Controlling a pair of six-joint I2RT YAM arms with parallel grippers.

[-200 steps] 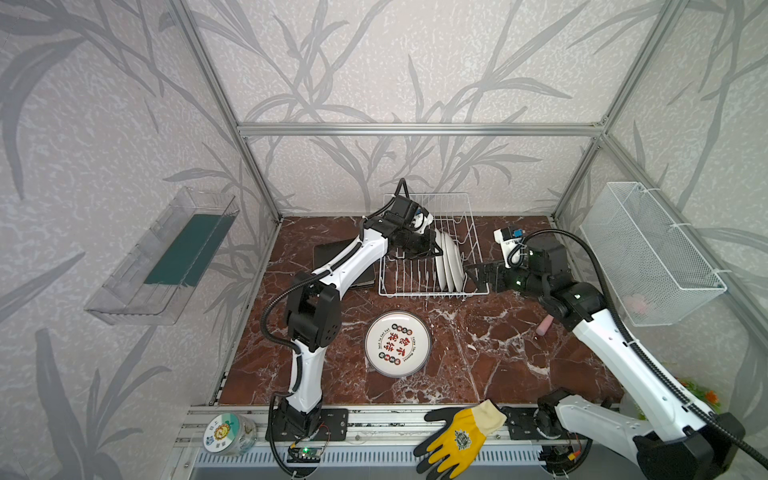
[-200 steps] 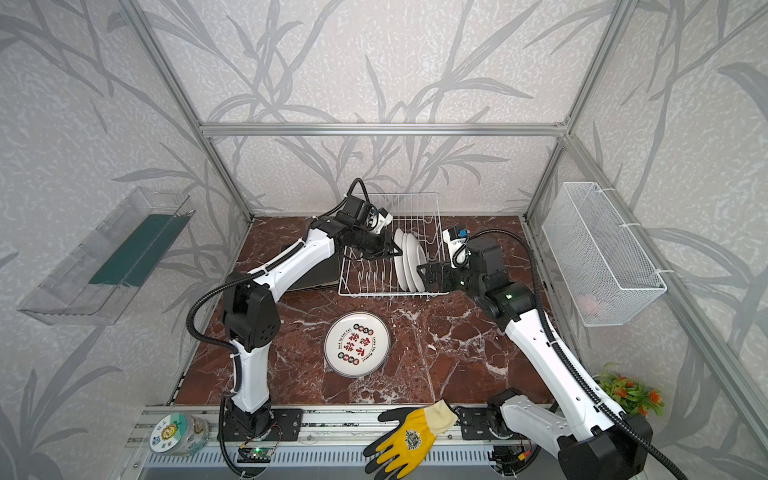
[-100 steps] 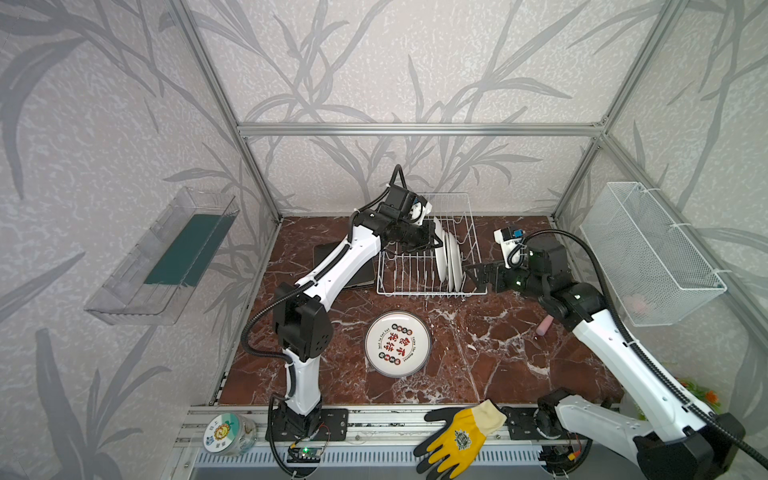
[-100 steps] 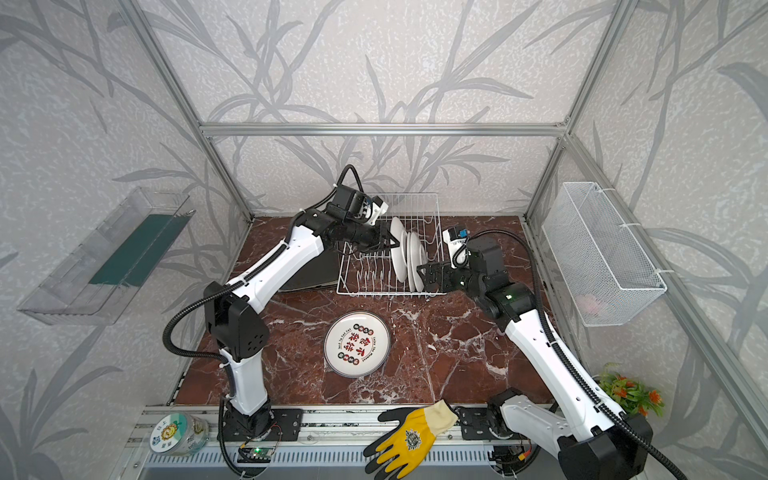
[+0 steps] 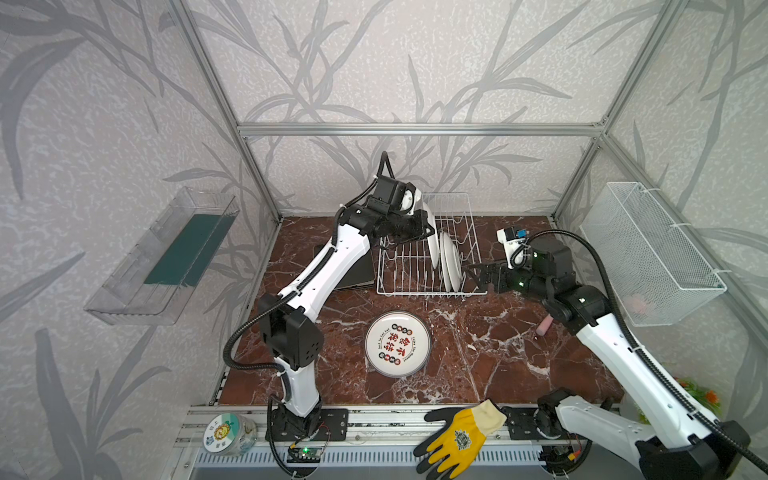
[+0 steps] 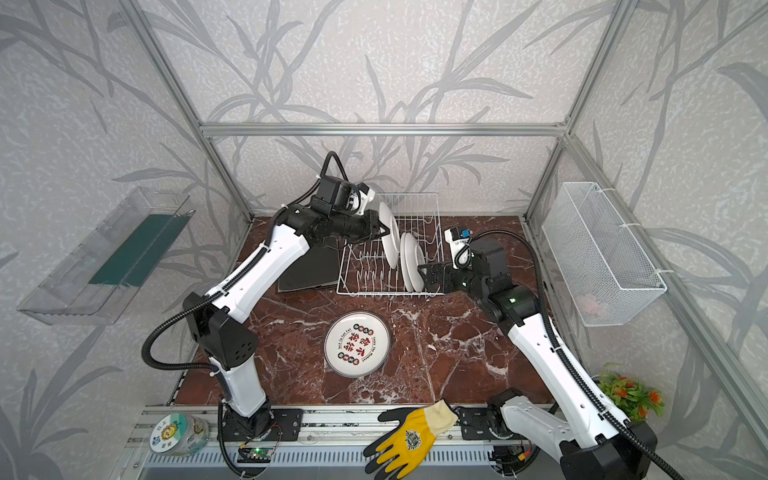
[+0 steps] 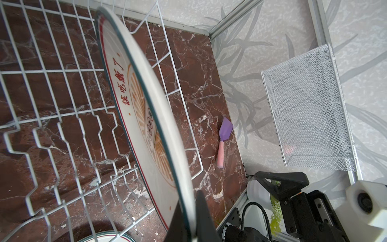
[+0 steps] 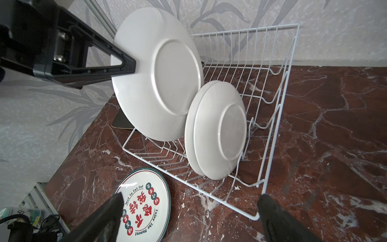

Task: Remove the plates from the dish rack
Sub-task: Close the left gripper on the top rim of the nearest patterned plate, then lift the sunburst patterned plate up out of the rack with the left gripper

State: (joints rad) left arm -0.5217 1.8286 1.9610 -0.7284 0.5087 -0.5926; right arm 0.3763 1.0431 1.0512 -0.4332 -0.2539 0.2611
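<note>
My left pincer (image 8: 130, 65) is clamped on only the rim of a round plate (image 8: 159, 73) tilted over the dish rack (image 8: 278, 100), so I fear it may pivot or slip onto the two plates (image 8: 219, 130) standing just beyond its tips, while my right pincer (image 5: 471, 272) waits gaping nearby.

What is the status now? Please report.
Left pincer shut on round plate, held over dish rack. Right pincer open, beside rack. Two plates stand in rack. Nothing seen in the way.
</note>
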